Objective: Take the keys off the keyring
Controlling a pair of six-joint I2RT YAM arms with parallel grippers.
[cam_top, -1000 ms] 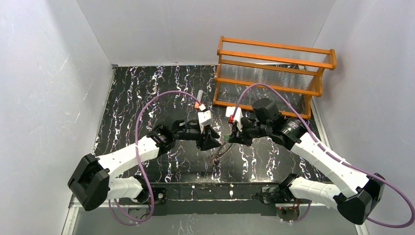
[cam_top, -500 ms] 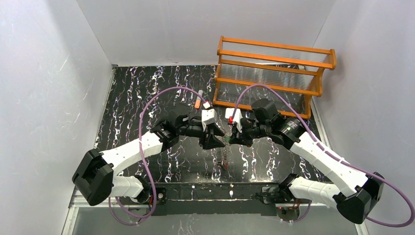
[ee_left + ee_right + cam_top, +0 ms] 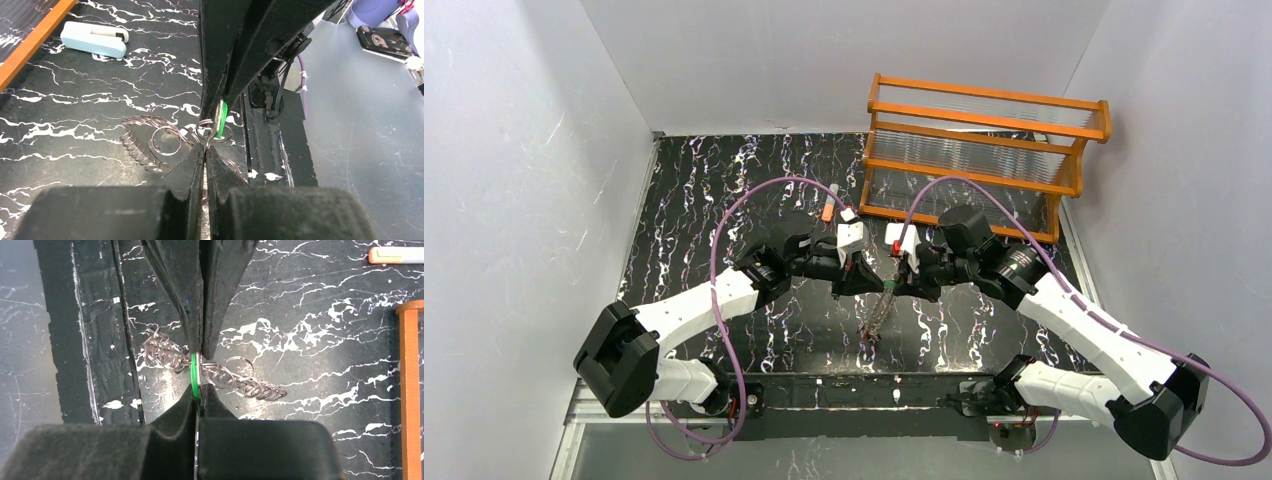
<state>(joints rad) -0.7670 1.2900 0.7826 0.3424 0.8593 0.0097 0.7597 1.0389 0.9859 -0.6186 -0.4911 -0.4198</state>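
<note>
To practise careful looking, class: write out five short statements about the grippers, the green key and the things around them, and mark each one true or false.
1. The right gripper is shut on the green key. True.
2. The left gripper stands wide open. False: it is shut, tip to tip with the right gripper.
3. The pale blue clip lies on the table, touched by neither gripper. True.
4. The orange rack stands at the near edge between the arm bases. False: it stands at the far right of the table.
5. The keyring, a string of linked wire rings, reaches right up to the green key. True.
</note>
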